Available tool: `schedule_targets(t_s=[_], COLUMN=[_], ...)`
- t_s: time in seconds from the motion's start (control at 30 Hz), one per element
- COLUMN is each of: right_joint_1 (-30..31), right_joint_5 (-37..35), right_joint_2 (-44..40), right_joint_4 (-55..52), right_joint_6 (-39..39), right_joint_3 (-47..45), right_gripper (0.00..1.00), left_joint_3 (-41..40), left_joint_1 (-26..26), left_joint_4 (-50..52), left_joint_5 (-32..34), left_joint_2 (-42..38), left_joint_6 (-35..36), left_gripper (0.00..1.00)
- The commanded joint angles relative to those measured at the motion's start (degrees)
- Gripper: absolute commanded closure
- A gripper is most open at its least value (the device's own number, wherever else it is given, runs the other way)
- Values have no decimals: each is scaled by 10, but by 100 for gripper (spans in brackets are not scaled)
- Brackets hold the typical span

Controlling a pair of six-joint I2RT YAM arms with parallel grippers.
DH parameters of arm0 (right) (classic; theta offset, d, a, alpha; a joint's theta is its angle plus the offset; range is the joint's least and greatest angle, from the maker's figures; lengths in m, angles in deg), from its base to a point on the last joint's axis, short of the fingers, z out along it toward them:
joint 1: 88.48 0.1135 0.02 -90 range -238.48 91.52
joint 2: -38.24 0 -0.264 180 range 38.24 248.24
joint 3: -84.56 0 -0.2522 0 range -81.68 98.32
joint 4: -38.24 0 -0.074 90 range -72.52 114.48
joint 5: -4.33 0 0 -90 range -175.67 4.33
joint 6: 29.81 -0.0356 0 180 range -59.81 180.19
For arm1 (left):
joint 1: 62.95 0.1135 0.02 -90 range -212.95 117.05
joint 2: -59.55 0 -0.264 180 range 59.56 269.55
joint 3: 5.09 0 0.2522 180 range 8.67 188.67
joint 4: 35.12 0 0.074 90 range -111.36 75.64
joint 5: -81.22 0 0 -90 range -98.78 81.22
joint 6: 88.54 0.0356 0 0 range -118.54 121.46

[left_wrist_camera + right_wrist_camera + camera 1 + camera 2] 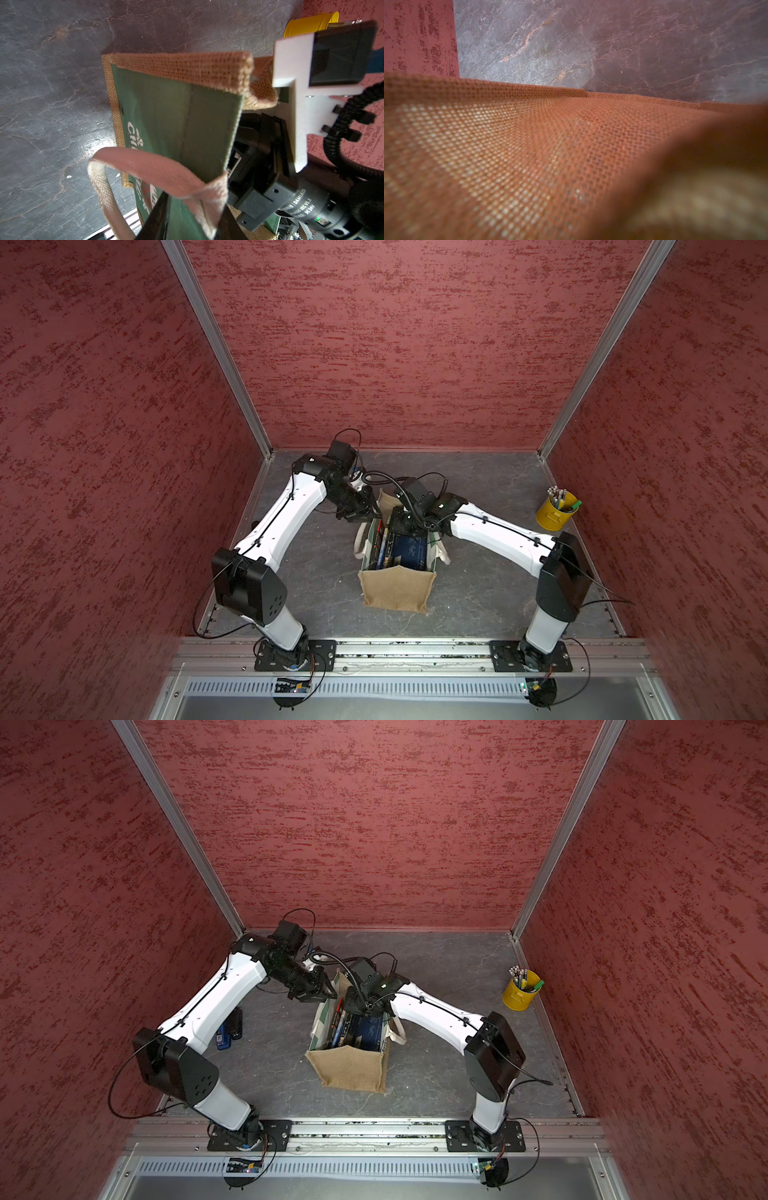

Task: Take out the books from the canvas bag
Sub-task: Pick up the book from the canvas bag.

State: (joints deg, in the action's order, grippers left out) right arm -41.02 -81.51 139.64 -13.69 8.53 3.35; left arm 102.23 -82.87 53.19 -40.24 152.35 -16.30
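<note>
The canvas bag stands upright mid-table, its mouth open. Several books stand on edge inside it, a blue cover uppermost. My left gripper is at the bag's left rim, shut on the green side panel where the white strap handle is sewn on. My right gripper reaches down into the bag's far end, and its fingers are hidden there. The right wrist view shows mostly burlap wall. A small blue object and a black one lie under my left forearm.
A yellow pencil cup stands at the far right by the red wall. Red walls close in the grey stone table on three sides. A metal rail with both arm bases runs along the front.
</note>
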Motion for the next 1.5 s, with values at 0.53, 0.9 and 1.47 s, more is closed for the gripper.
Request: schedule_targets(t_s=[0.53, 0.9, 1.47], right_joint_1=[-2, -2, -2], right_joint_5=[-51, -35, -33], right_joint_2=[47, -7, -22], right_joint_4=[-56, -25, -95], right_joint_6=[-4, 7, 16], right_joint_3=[22, 30, 128], right_gripper=[67, 92, 96], left_joint_3=[0, 0, 2], left_joint_1=[1, 0, -3], left_joint_4=[-2, -3, -1], left_joint_5=[-4, -2, 4], left_joint_2=[7, 7, 19], left_joint_6=[0, -1, -2], left_gripper=[64, 64, 67])
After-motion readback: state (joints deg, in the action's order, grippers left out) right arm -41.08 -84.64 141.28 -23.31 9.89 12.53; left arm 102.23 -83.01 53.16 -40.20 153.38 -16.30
